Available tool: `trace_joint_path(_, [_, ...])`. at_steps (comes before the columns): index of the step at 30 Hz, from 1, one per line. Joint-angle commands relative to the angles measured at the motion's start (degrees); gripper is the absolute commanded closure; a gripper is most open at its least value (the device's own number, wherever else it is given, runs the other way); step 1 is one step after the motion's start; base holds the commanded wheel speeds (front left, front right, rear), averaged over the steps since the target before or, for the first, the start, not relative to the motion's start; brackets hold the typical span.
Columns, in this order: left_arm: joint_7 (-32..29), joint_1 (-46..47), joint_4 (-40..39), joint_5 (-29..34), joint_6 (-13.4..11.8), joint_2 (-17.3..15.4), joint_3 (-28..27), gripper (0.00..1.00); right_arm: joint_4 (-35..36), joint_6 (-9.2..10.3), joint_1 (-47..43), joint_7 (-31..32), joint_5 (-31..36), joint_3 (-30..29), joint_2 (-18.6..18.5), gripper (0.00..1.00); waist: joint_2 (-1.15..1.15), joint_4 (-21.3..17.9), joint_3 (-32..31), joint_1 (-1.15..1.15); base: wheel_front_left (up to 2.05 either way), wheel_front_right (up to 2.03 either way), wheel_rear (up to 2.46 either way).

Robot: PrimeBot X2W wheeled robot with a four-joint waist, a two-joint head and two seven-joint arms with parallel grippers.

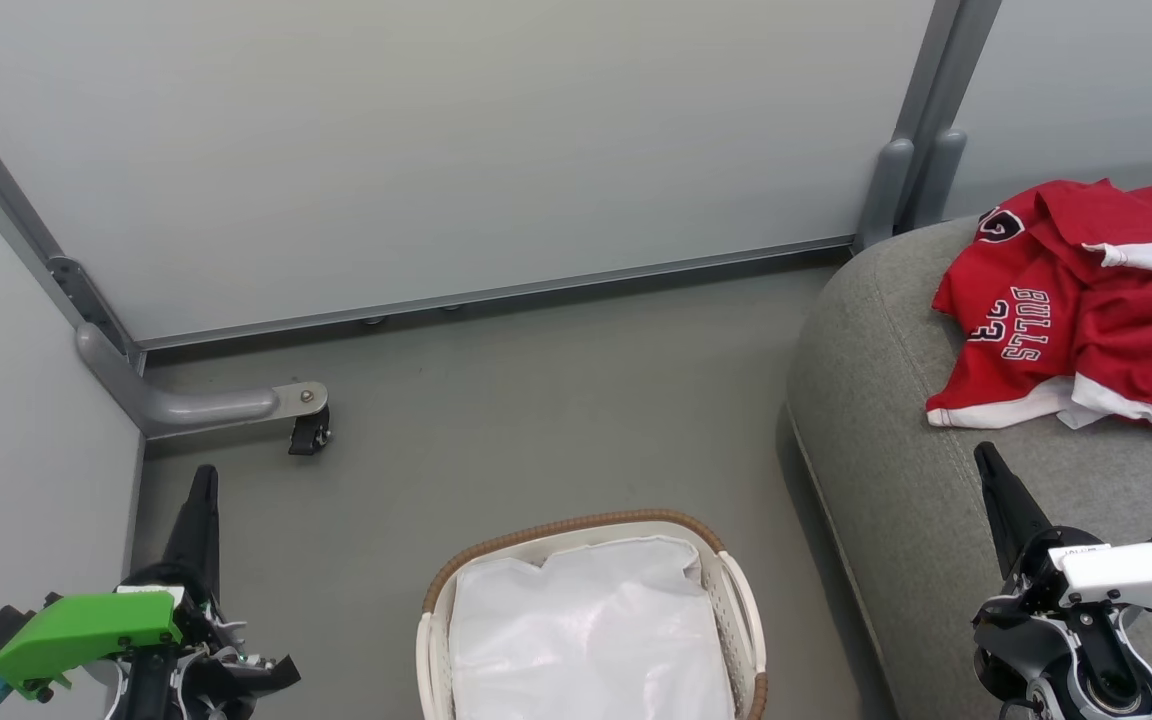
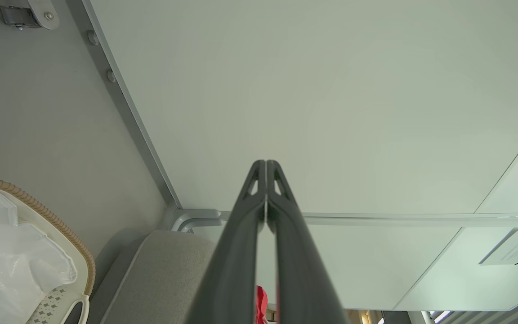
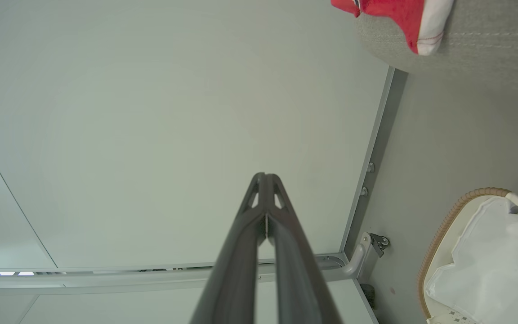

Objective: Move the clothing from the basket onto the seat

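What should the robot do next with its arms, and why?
Probably nothing more, just rest: the red clothing already lies on the grey seat, the basket holds a white liner with no red in it, and the left gripper and right gripper are both shut and empty.

The grey floor carries the basket, upright and near the grey seat — and on that seat lies the red clothing, crumpled.

place: lab test bay | cues: castored partition panels, lone seat
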State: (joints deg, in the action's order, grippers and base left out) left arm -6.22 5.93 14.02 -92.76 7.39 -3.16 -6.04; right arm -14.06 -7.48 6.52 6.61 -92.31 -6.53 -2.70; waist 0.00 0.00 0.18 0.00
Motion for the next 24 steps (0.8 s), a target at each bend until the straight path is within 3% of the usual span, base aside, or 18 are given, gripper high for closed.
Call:
trace_joint_path(1, [-0.16,0.55,-0.06,0.03,0.18,-0.10,-0.26,1.00,0.20,-0.02,-0.60,0.07,-0.19,-0.12,-0.34,1.00,0.00,0.00,0.00,0.00,0.00,0.00,0.00])
trace_joint_path(24, [-0.19,0.57,-0.06,0.21,0.18,0.01,-0.38,1.00,0.20,-0.02,-0.60,0.07,-0.20,-0.11,-0.34,1.00,0.00,0.00,0.00,0.00,0.00,0.00,0.00])
